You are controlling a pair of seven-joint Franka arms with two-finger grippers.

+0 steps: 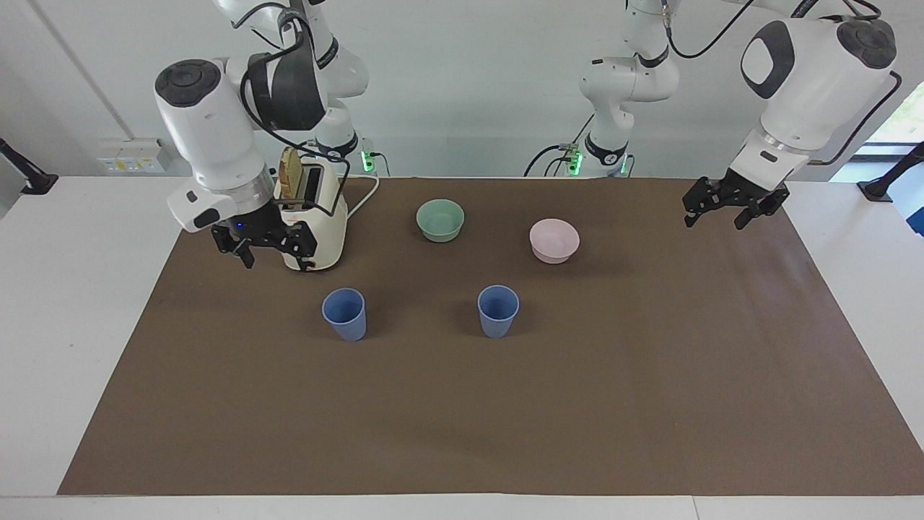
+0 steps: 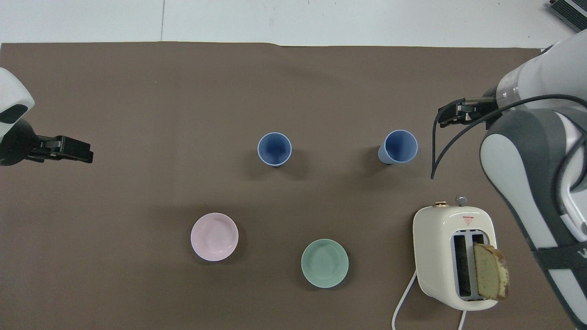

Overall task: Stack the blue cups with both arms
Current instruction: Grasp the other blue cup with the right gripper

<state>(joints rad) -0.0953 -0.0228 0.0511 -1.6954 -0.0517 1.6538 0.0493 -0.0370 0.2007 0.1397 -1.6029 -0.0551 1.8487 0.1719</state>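
Observation:
Two blue cups stand upright and apart on the brown mat, both empty. One cup (image 1: 344, 314) (image 2: 398, 146) is toward the right arm's end, the other cup (image 1: 498, 310) (image 2: 274, 149) near the mat's middle. My right gripper (image 1: 273, 254) (image 2: 442, 120) hangs high over the mat beside the toaster, open and empty, a short way from the first cup. My left gripper (image 1: 715, 219) (image 2: 85, 156) hovers open and empty over the mat's edge at the left arm's end, well clear of both cups.
A cream toaster (image 1: 314, 231) (image 2: 451, 256) with a bread slice (image 1: 291, 170) (image 2: 490, 275) sticking up stands next to the right gripper. A pale green bowl (image 1: 440, 219) (image 2: 324, 263) and a pale pink bowl (image 1: 554, 240) (image 2: 214, 236) sit nearer the robots than the cups.

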